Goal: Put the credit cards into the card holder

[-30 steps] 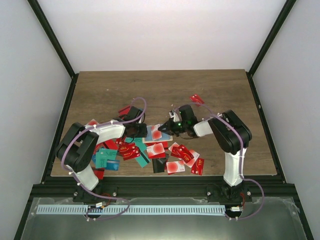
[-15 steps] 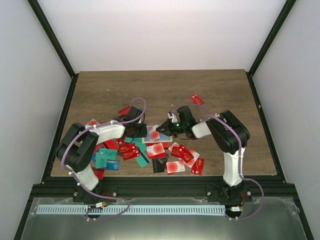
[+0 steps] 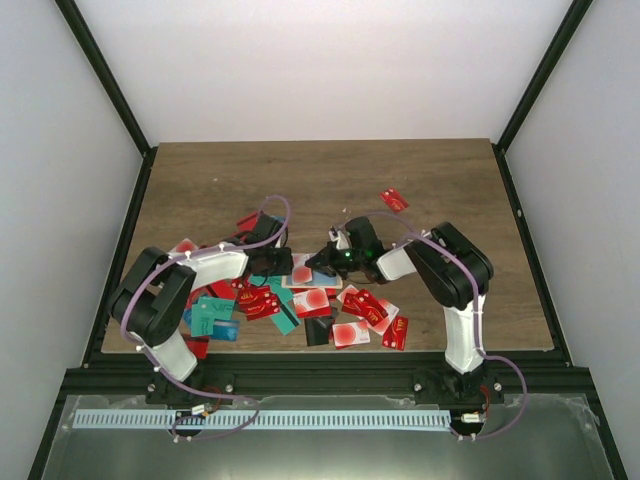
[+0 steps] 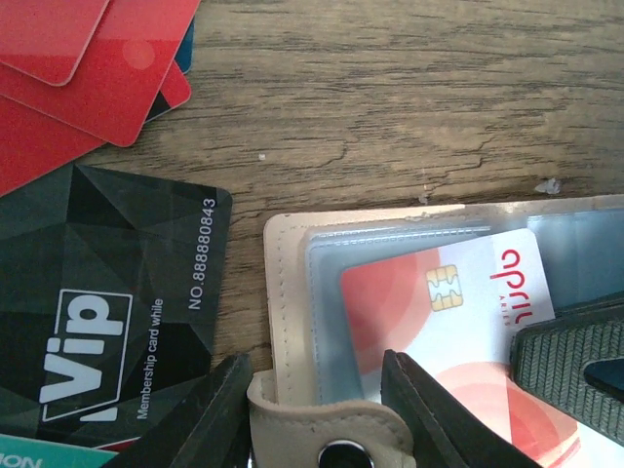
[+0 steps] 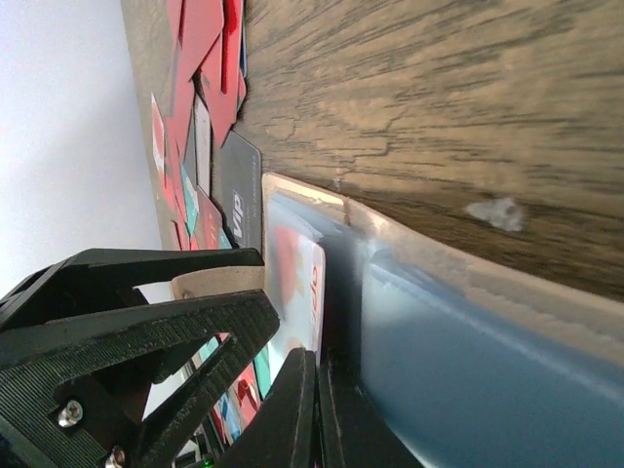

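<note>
The beige card holder (image 4: 288,292) lies open on the wood, its light blue inside up; it is also in the top view (image 3: 303,274). My left gripper (image 4: 317,375) is part open around its snap tab (image 4: 331,429), one finger on each side. A white-and-red credit card (image 4: 439,292) sits partly inside the clear pocket. My right gripper (image 5: 317,366) is shut on that card's edge (image 5: 297,283) and reaches in from the right (image 3: 320,262). More credit cards (image 3: 365,310) lie scattered nearby.
A black VIP card (image 4: 117,292) and red cards (image 4: 88,58) lie just left of the holder. Teal and red cards (image 3: 215,315) are piled by the left arm. One red card (image 3: 394,199) lies apart at the back. A black frame (image 3: 130,230) borders the table.
My right gripper has moved left toward the left gripper, carrying the white-and-red card farther over the holder. The left gripper has stayed around the tab.
</note>
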